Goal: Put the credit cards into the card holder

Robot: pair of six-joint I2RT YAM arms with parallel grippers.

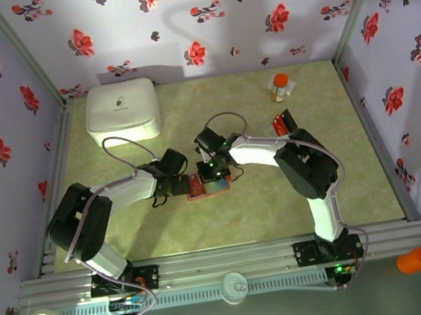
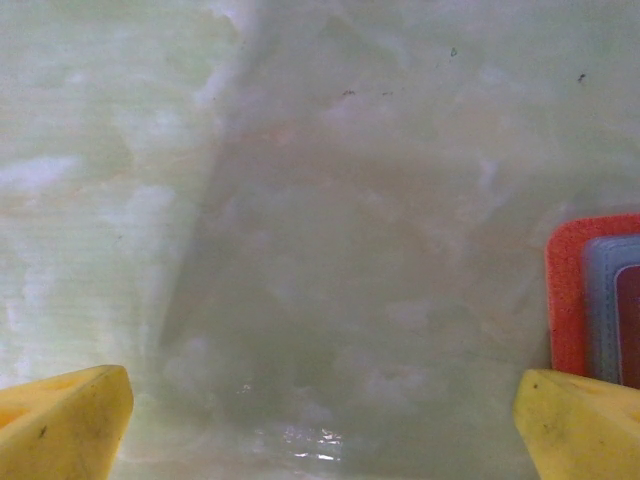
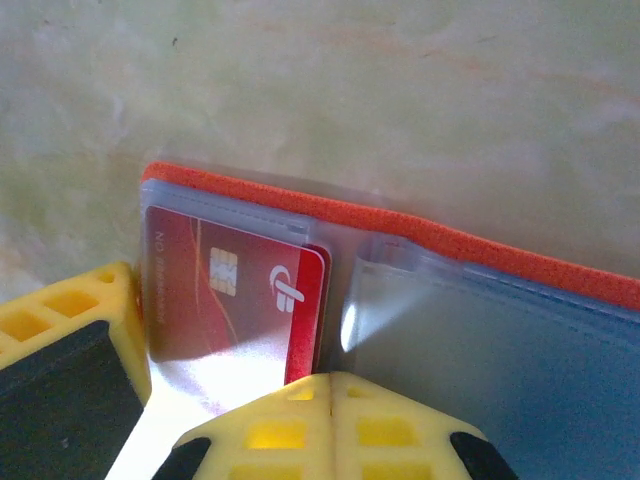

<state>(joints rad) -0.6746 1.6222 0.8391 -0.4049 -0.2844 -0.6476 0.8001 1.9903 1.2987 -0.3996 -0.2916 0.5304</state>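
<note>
My right gripper is closed, its yellow fingertips most likely pinching the lower edge of a red credit card. That card appears mostly tucked inside the left clear pocket of the open card holder, which lies flat on the table between the two arms. My left gripper hangs spread wide and empty just beside the holder's orange edge (close enough to brace it). To do this well, I should nudge the card straight along the pocket, gently, while the left fingers keep the holder from sliding.
</note>
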